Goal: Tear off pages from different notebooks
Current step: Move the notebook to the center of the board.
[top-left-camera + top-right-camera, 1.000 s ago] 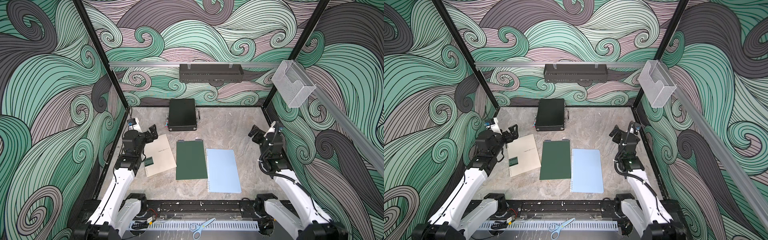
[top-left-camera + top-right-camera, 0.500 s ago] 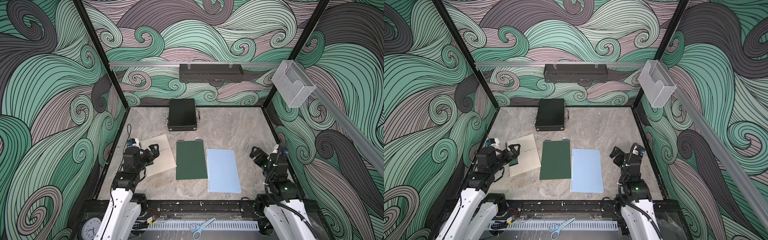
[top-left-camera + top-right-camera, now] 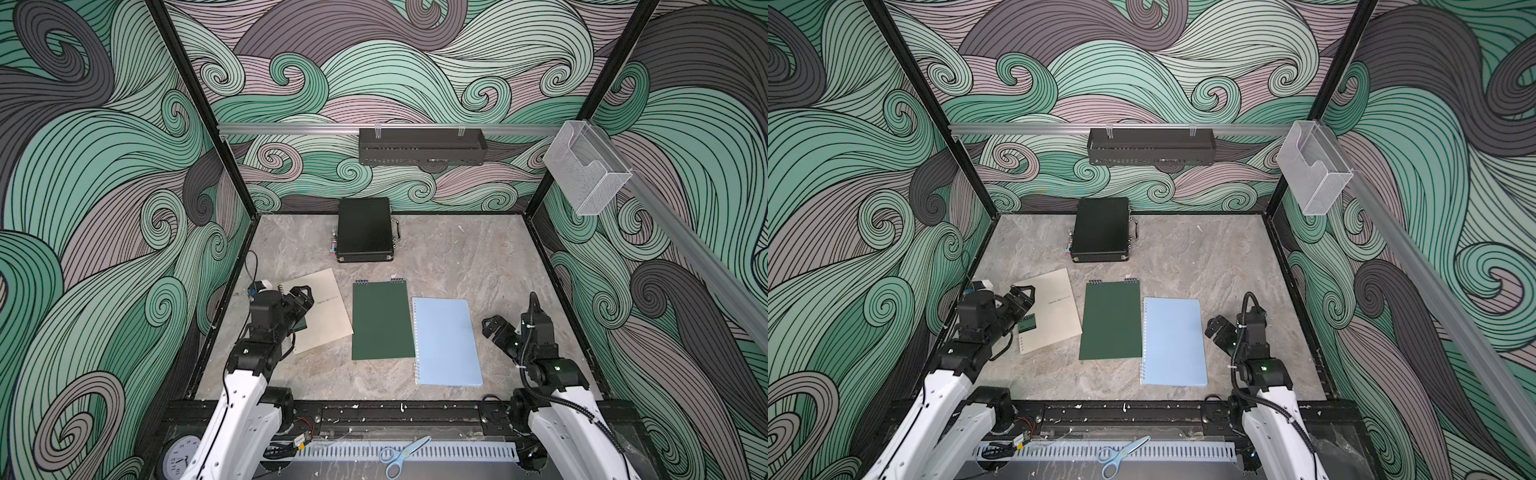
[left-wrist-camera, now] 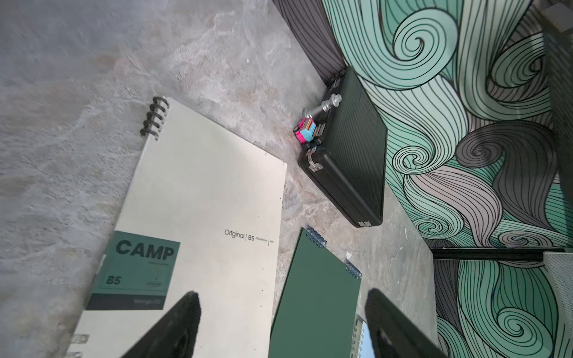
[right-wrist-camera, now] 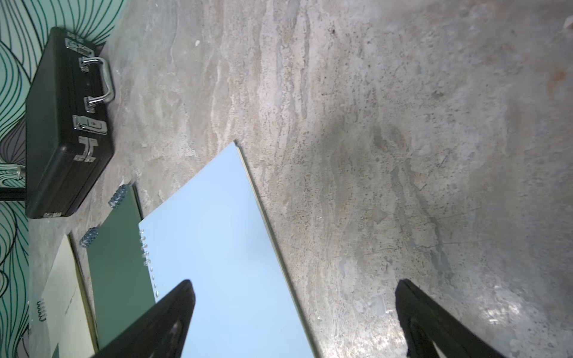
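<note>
Closed, in a row: beige notebook (image 3: 328, 316) left, green notebook (image 3: 382, 320), blue notebook (image 3: 446, 340) right. Left gripper (image 3: 302, 298) over beige, jaws apart, empty; right gripper (image 3: 496, 332) wide, beside blue. Inner pages likely thin, floppy: pinch a free corner.

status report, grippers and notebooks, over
Both open, empty: left gripper above beige notebook, right gripper beside blue notebook. Green notebook between those two; all three closed. Black case at back, not in the way.

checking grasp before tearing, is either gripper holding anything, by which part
Nothing is held: left gripper open above the beige notebook, right gripper open near the blue notebook.
</note>
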Action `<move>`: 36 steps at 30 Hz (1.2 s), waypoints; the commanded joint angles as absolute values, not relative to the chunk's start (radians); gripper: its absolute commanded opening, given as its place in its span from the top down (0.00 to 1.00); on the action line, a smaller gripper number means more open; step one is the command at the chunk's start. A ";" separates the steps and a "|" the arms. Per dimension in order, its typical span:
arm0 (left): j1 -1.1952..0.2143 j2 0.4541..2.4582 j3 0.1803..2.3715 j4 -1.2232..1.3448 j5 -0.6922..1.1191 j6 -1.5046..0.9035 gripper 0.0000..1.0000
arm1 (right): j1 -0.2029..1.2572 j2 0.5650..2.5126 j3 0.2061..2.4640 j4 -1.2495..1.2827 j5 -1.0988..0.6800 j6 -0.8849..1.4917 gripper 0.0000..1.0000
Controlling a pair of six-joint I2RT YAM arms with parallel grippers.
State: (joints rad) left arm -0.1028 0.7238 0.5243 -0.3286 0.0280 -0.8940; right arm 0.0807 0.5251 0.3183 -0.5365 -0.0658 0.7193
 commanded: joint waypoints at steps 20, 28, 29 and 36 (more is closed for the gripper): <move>-0.816 1.656 1.012 -0.243 -0.232 -1.122 0.34 | 0.110 0.853 0.311 -0.309 -0.133 0.802 0.02; -0.873 1.826 1.131 -0.270 -0.200 -1.129 0.35 | 0.118 0.836 0.290 -0.311 -0.109 0.794 0.01; -0.875 1.837 1.139 -0.271 -0.200 -1.130 0.35 | 0.118 0.840 0.291 -0.318 -0.111 0.790 0.01; -0.889 1.924 1.213 -0.302 -0.184 -1.128 0.35 | 0.120 0.856 0.274 -0.307 -0.098 0.799 0.01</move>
State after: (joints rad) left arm -0.8806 1.8893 1.1687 -0.2554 -0.1944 -1.1202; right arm 0.1139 0.8486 0.2893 -0.3000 -0.1257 0.7864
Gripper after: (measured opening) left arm 0.655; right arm 0.992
